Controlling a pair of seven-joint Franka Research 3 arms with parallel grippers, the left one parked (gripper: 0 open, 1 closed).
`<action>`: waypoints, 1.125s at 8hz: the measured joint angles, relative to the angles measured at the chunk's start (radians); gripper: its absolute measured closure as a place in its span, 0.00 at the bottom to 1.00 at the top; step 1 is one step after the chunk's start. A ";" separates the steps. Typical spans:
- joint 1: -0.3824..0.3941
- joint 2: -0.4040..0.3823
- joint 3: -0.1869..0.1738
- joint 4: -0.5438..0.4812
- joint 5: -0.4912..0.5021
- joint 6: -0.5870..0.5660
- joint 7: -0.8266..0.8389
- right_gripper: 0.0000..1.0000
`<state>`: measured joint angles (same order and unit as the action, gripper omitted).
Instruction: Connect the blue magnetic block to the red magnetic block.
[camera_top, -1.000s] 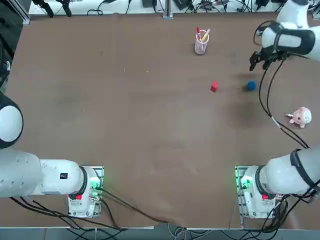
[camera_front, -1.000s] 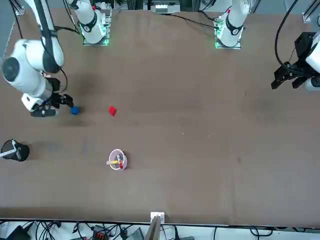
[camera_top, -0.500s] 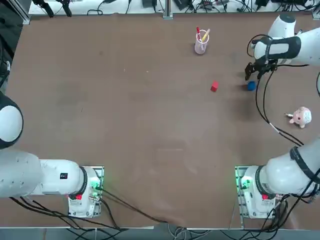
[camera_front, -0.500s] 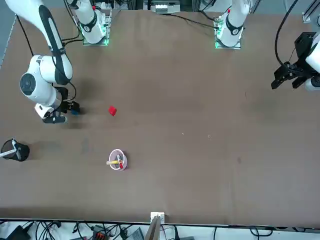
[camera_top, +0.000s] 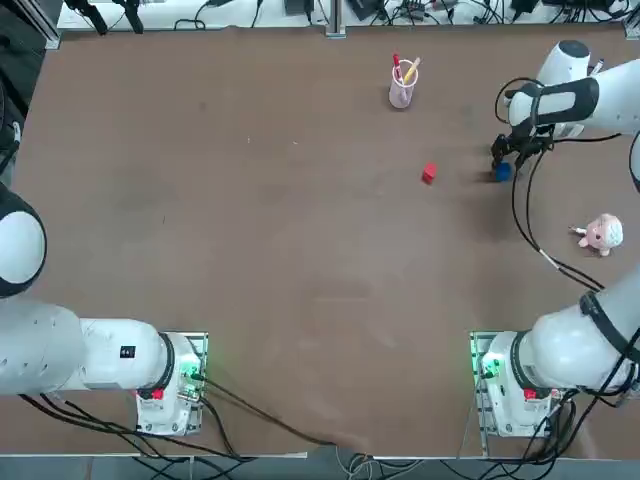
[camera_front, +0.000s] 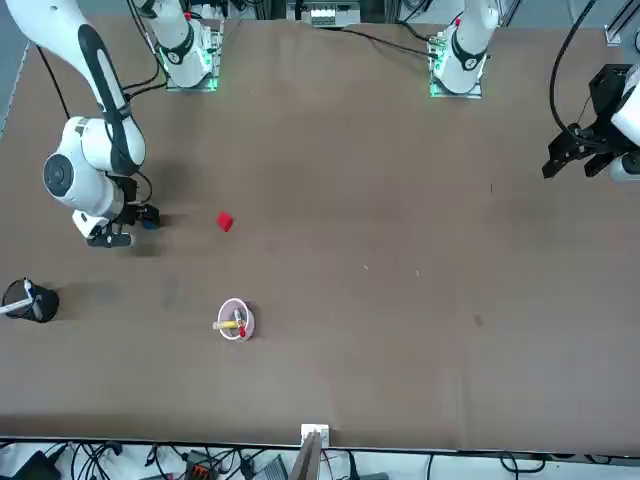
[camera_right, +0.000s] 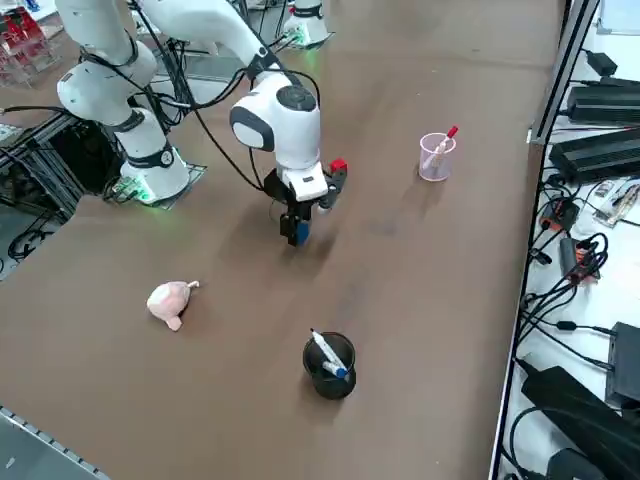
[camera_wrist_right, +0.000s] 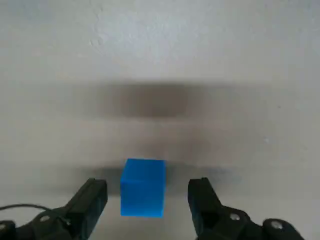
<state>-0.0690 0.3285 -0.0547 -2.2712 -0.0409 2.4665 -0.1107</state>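
Down from the upper right corner of the top view, the right gripper (camera_top: 503, 162) has swung in over the past second and now sits low over the blue magnetic block (camera_top: 503, 172), which has not shifted on the table (camera_top: 300, 250). Seen from the wrist, the blue cube (camera_wrist_right: 143, 187) rests on the surface between the two fingers (camera_wrist_right: 90, 202), a clear gap showing on each side: the jaws are spread and hold nothing. In the right side view the gripper (camera_right: 297, 228) points straight down in the centre of the frame, the block (camera_right: 301, 234) just visible at its tips.

The red magnetic block (camera_top: 429, 173) lies to the left of the blue one in the top view, near but apart, right of centre. A clear cup (camera_top: 402, 90) holding pens stands higher in that frame, a pink plush toy (camera_top: 601, 234) sits at the right edge, and a dark pen holder (camera_right: 329, 364) shows low in the right side view.

Small, rigid and flat-sided, the blue cube looks light and unlikely to deform; its smooth faces may be slick, so a square pinch across two opposite sides, centred, seems the safest hold. Being magnetic, it may jump or twist as it nears the red cube.
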 joint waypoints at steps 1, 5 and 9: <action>-0.001 0.004 0.000 -0.003 0.000 0.002 0.000 0.11; -0.001 0.010 0.002 -0.004 0.000 0.002 0.000 0.53; 0.025 0.009 0.043 0.027 0.001 0.004 0.029 0.53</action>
<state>-0.0435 0.3378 -0.0122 -2.2444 -0.0403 2.4703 -0.0822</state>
